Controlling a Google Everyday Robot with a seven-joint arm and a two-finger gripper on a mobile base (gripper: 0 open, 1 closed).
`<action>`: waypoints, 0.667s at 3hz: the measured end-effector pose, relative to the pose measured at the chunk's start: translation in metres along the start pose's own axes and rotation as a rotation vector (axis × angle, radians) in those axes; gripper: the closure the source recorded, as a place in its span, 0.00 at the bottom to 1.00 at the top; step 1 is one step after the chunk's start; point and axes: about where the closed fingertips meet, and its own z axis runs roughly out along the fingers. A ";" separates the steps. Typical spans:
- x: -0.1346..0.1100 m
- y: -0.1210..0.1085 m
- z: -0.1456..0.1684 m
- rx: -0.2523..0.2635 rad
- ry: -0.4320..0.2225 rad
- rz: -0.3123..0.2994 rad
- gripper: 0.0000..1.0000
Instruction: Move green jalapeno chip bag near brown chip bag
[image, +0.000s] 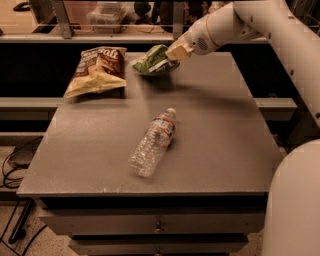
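Gripper (176, 51) sits over the far part of the table (215, 150), a little right of the middle, clenched on the right edge of the green jalapeno chip bag (152, 61). The bag hangs out to the left of it, seemingly lifted just clear of the top, though the dark shadow beneath makes it hard to say whether its lower edge touches the surface. The brown chip bag (97, 70) lies flat at the far left, near the green bag but apart from it, with a strip of bare table between them. The hold looks like a pinch on crinkly film at 1 edge only, so the bag could slip free and land short if the arm (240, 22) swings or stops sharply. Carrying it too far left could shove the brown bag, which is light and lies close to the far left edge, off its place. Letting go while the bag is tilted could let it slide or flop toward the far edge. The water bottle (152, 142) lies on its side in the middle, well apart and nearer the camera, so it looks unlikely to be struck. Counted: 2 chip bags, 1 green and 1 brown; 1 bottle; 1 table; 1 arm with 1 gripper.
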 end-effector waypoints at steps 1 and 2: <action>-0.032 0.041 0.022 -0.142 -0.017 -0.079 0.82; -0.051 0.074 0.043 -0.252 -0.034 -0.119 0.58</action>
